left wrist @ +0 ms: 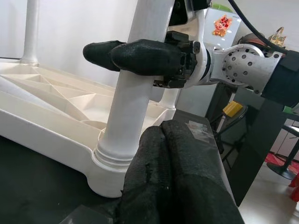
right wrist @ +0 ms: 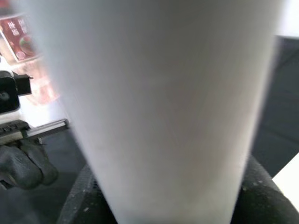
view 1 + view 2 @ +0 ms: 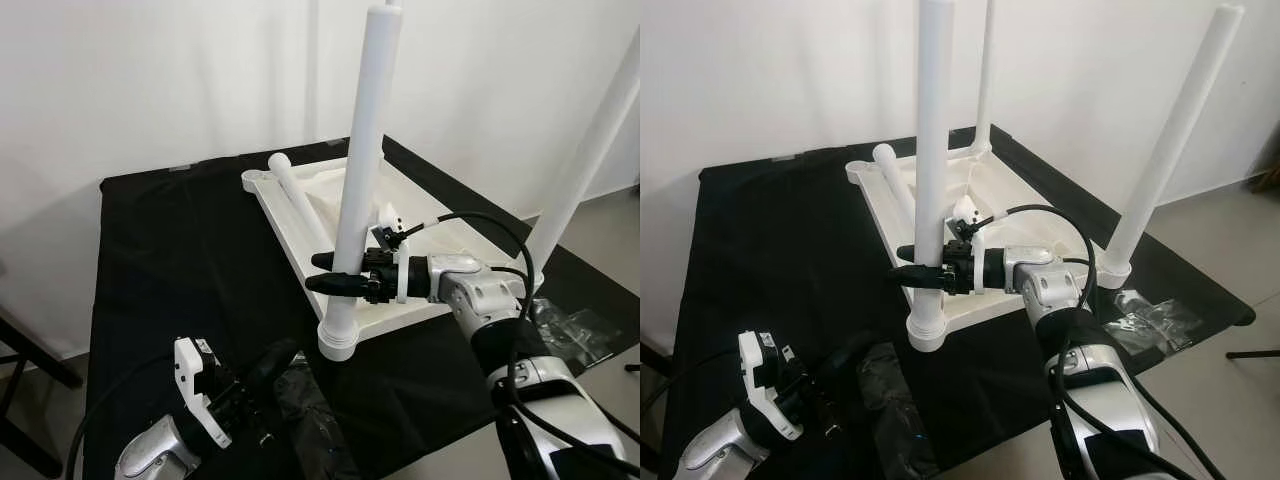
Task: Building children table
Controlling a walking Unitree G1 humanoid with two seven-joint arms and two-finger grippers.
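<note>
A white children's table top point(image 3: 292, 243) lies upside down on a black cloth. An upright white leg point(image 3: 360, 150) stands in its near corner socket point(image 3: 338, 337). My right gripper point(image 3: 333, 272) is shut on this leg low down, one black finger on each side; the leg point(image 2: 159, 107) is close up in the right wrist view. Another leg point(image 3: 590, 150) stands at the right corner and a third point(image 3: 985, 70) at the far corner. A loose leg point(image 3: 300, 205) lies across the underside. My left gripper point(image 3: 288, 352) is shut and empty, low on the cloth just in front of the near socket point(image 1: 107, 163).
Crumpled clear plastic bags point(image 3: 572, 330) lie on the cloth at the right edge. Dark plastic wrapping point(image 3: 312, 420) sits beside my left arm. The cloth-covered surface point(image 3: 170, 260) ends close in front and to the right; a white wall stands behind.
</note>
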